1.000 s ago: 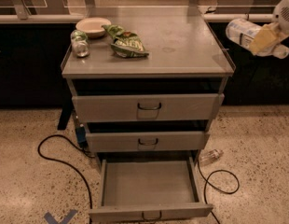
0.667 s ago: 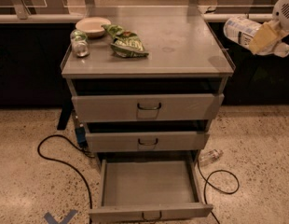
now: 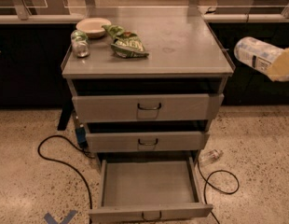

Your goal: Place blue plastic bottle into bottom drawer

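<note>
The grey cabinet fills the middle of the view, and its tabletop (image 3: 182, 55) carries a few things at the left rear. Below, the bottom drawer (image 3: 147, 183) is pulled well out toward the camera, its tray open from above, while the two drawers above sit further back. The blue plastic bottle (image 3: 254, 54) is in the air at the right edge, beyond the tabletop's right corner and well above the drawer, lying nearly level with one end pointing left. The claw (image 3: 277, 65) is clenched around its other end. Only the yellowish tip of the arm shows, reaching in from the right. The likely trouble is the descent: coming down and left, the long bottle could knock the tabletop's corner or the upper drawer fronts, or land across the drawer's rim if let go too far right. Smaller items are the bowl (image 3: 93, 26), the green bag (image 3: 127, 43) and the can (image 3: 79, 45).
</note>
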Robot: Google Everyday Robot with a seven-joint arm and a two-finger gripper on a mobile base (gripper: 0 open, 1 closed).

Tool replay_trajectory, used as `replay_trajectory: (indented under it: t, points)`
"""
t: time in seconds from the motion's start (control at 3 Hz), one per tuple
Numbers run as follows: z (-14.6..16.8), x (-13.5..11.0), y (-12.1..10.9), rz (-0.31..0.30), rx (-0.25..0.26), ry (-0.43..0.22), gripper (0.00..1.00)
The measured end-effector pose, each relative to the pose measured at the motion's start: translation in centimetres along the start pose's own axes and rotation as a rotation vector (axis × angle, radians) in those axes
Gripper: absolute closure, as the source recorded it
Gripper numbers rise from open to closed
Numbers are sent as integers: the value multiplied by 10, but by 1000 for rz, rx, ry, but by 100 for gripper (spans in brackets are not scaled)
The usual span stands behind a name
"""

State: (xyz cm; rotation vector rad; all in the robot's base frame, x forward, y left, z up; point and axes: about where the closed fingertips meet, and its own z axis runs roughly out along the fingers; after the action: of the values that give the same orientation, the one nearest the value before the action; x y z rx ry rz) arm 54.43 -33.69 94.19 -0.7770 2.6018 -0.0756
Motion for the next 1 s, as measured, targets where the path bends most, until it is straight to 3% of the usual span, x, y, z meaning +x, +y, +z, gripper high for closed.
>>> replay_trajectory:
  t: [0.33, 0.67, 1.0]
  points:
    - [-9, 70, 37, -43, -30, 73, 100]
    - [15, 100, 51, -35, -72, 143, 100]
    - [15, 98, 51, -37, -72, 141, 100]
